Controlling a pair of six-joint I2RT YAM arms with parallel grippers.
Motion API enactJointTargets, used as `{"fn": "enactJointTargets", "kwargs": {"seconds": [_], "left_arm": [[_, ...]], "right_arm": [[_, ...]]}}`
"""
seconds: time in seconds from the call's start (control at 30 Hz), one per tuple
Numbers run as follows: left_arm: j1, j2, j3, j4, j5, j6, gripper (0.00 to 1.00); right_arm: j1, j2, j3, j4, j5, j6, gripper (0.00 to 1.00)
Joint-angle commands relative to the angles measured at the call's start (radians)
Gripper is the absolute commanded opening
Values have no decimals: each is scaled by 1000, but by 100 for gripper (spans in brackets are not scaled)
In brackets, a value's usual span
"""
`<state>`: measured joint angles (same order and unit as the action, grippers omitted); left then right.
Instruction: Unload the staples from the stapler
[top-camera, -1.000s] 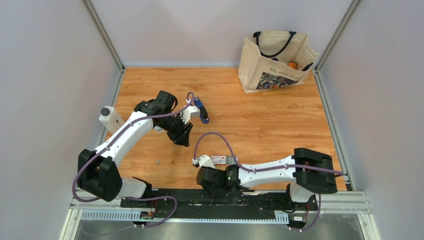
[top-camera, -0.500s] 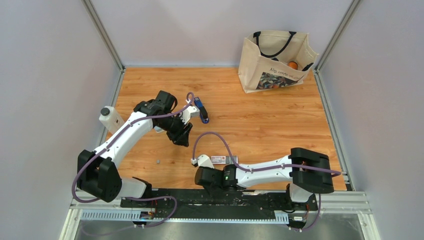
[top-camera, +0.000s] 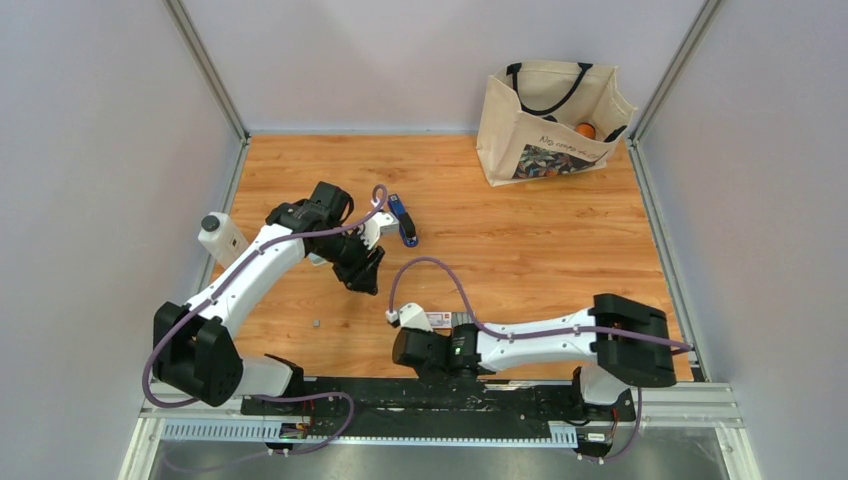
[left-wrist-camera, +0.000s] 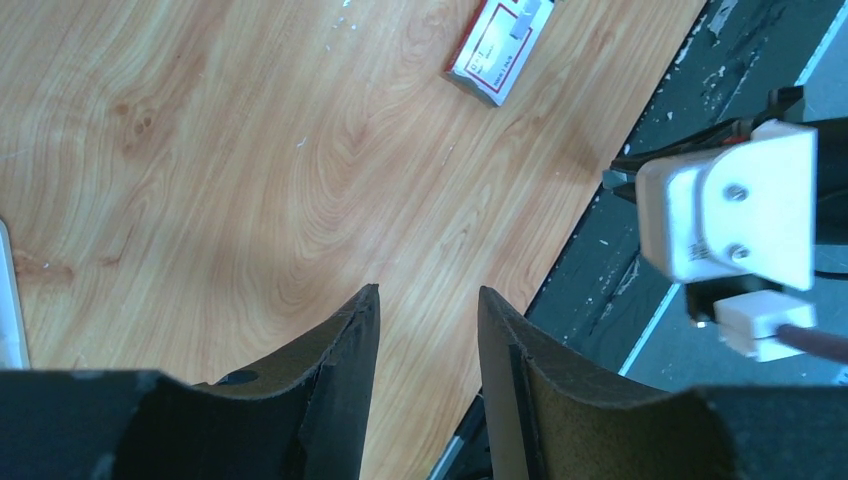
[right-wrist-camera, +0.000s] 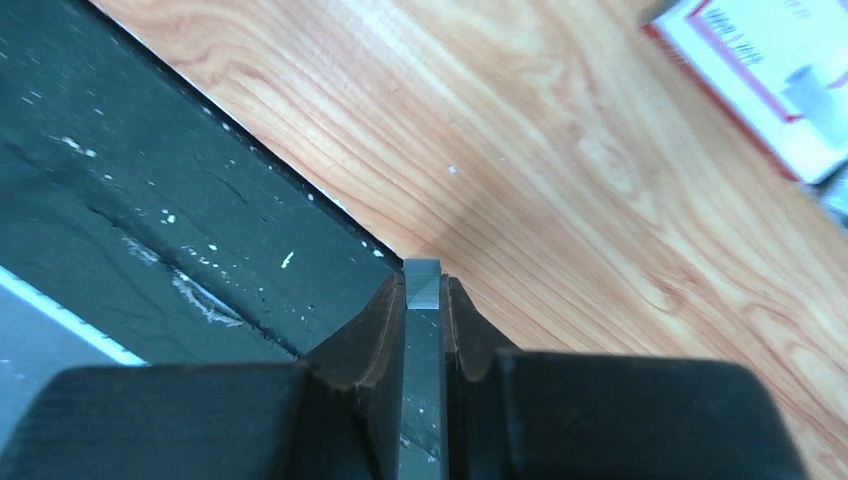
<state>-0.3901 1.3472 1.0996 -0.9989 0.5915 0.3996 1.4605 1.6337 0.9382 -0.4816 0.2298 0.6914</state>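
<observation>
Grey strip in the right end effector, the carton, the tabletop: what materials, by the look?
Grey strip: likely metal, flat matte grey, squared tip, pinched in the right end effector. Carton: probably printed cardboard, white face, red border, crisp edges. Tabletop: wood or wood-look laminate, orange grain, slight sheen; can't tell which.

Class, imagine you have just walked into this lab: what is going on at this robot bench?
The right gripper is shut on a thin grey metal strip of staples, at the near edge of the wooden table, close to a small red-and-white carton. The left gripper is open and empty above the wood. The slim blue stapler with a black top lies on the table beside the left arm's wrist, and neither gripper holds it.
</observation>
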Motion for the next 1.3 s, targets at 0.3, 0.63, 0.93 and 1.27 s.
{"fn": "enactJointTargets", "kwargs": {"seconds": [0.3, 0.63, 0.93, 1.27], "left_arm": [[-3, -8, 28, 39, 209, 10, 50], [-67, 17, 22, 95, 217, 10, 50], [-84, 32, 16, 101, 225, 15, 50], [-85, 18, -4, 103, 214, 12, 50]], "right_arm": [[-405, -702, -312, 279, -161, 196, 12], [-612, -850, -542, 546, -389, 384, 12], [-730, -828, -611, 574, -481, 507, 12], [-747, -862, -708, 535, -489, 611, 19]]}}
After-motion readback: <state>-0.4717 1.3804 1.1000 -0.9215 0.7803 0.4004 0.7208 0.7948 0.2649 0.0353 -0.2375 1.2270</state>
